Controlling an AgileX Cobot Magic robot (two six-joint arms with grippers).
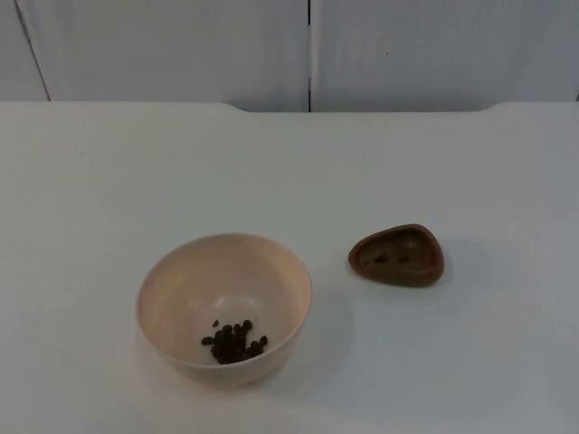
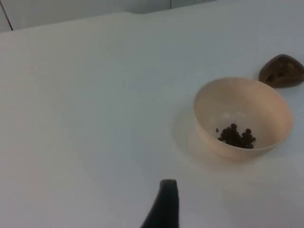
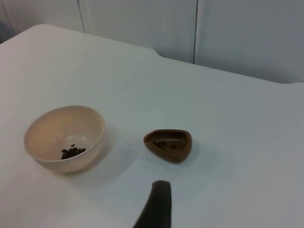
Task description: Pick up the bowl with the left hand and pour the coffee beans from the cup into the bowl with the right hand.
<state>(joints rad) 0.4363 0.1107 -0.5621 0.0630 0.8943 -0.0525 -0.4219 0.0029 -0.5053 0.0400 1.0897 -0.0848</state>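
Unlabelled, cream bowl (image 1: 224,303) holding beans (image 1: 234,342), brown cup (image 1: 398,255) beside

A white table top (image 1: 109,181) stretches wide and bare toward a grey partition wall (image 1: 163,45), where its rounded far edge meets the panels. A dark vertical seam (image 1: 309,54) splits the wall into panels near the middle, and a second thin line (image 1: 32,50) slants down the panel at far left.

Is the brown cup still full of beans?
Nearly empty: the cup holds a few; a pile of beans lies in the bowl.
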